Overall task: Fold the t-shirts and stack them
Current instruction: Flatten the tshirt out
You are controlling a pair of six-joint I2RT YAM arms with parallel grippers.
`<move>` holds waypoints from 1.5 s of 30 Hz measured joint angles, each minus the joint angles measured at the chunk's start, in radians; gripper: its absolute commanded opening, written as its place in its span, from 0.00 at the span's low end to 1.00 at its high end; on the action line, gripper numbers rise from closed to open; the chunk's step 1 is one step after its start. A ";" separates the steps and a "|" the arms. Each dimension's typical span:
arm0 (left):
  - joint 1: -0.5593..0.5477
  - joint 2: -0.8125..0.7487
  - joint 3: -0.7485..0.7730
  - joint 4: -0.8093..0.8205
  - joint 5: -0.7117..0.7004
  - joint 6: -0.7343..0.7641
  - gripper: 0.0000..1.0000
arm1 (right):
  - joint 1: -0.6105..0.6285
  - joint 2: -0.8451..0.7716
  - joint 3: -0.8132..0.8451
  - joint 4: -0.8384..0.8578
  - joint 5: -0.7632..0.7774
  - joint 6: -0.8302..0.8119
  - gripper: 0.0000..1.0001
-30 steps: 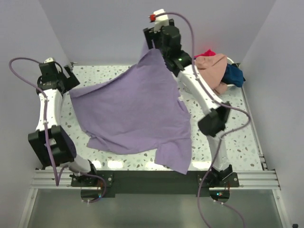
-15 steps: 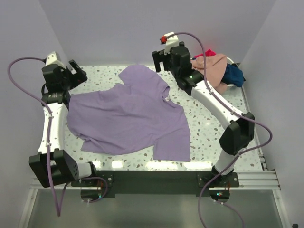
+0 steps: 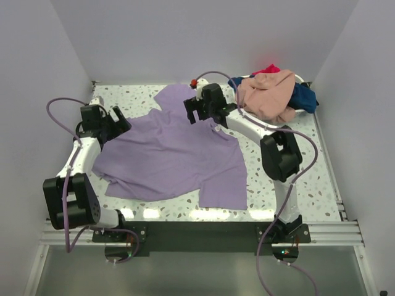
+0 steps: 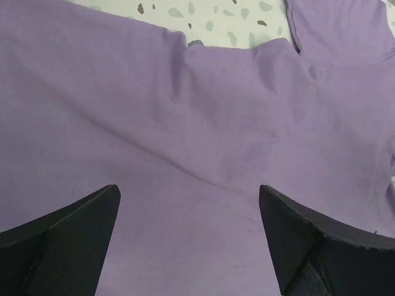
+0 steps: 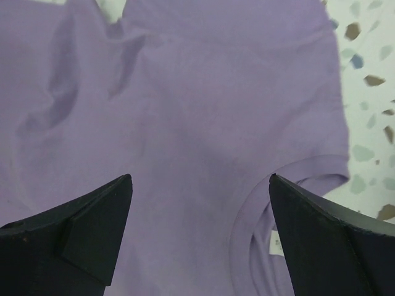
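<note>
A lavender-purple t-shirt (image 3: 173, 154) lies spread over the speckled table, a little rumpled, one sleeve reaching to the far edge. Its fabric (image 4: 203, 135) fills the left wrist view, and the right wrist view shows its cloth (image 5: 185, 111) and its collar with a white label (image 5: 278, 240). My left gripper (image 3: 117, 120) hovers open over the shirt's left edge with nothing between its fingers. Open and empty too, my right gripper (image 3: 194, 111) hangs over the shirt near the collar. A peach-pink t-shirt (image 3: 268, 92), a navy blue one (image 3: 305, 97) and a red one (image 3: 270, 68) are heaped at the back right.
The heap of shirts rests in a white basket (image 3: 302, 79) at the table's far right corner. Bare speckled tabletop (image 3: 290, 185) shows to the right of the lavender shirt. White walls stand close on the left, back and right.
Both grippers had just let go of the lavender shirt, which dropped from hanging to lying flat on the table. Both arms then came down low over it, jaws opened wide.
</note>
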 measured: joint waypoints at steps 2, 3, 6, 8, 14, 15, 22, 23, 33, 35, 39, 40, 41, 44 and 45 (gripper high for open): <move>0.000 0.011 -0.004 0.017 0.004 -0.010 1.00 | 0.000 0.039 0.004 -0.019 -0.029 0.010 0.95; 0.000 0.022 -0.008 0.029 0.006 -0.014 1.00 | 0.000 0.053 0.010 -0.025 -0.041 0.014 0.95; -0.001 0.073 -0.011 0.055 0.006 -0.019 1.00 | 0.000 0.109 0.058 -0.043 -0.071 0.025 0.95; -0.001 0.118 -0.011 0.071 0.005 -0.019 1.00 | 0.000 0.145 0.103 -0.061 -0.081 0.029 0.95; -0.005 0.232 -0.009 0.081 0.003 -0.021 1.00 | 0.000 0.232 0.206 -0.129 -0.090 0.032 0.95; -0.007 0.252 -0.005 0.080 0.002 -0.021 1.00 | 0.000 0.253 0.227 -0.143 -0.091 0.032 0.95; -0.016 0.387 0.093 0.105 0.008 -0.021 1.00 | -0.006 0.373 0.352 -0.250 -0.093 0.047 0.95; -0.017 0.408 0.110 0.112 0.008 -0.021 1.00 | -0.009 0.380 0.368 -0.259 -0.098 0.055 0.95; -0.073 0.530 0.256 0.135 -0.015 -0.027 1.00 | -0.131 0.435 0.475 -0.317 -0.164 0.146 0.95; -0.106 0.570 0.309 0.132 -0.035 -0.026 1.00 | -0.158 0.451 0.502 -0.324 -0.168 0.154 0.95; -0.163 0.645 0.414 0.123 -0.055 -0.025 1.00 | -0.201 0.463 0.527 -0.339 -0.167 0.160 0.95; -0.174 0.663 0.438 0.122 -0.060 -0.025 1.00 | -0.207 0.466 0.533 -0.341 -0.167 0.162 0.95; -0.183 0.679 0.463 0.119 -0.063 -0.026 1.00 | -0.214 0.470 0.540 -0.343 -0.167 0.163 0.95; -0.203 0.738 0.554 0.098 -0.079 -0.024 1.00 | -0.229 0.495 0.586 -0.358 -0.167 0.163 0.95; -0.209 0.765 0.597 0.082 -0.084 -0.024 1.00 | -0.231 0.505 0.604 -0.363 -0.167 0.163 0.95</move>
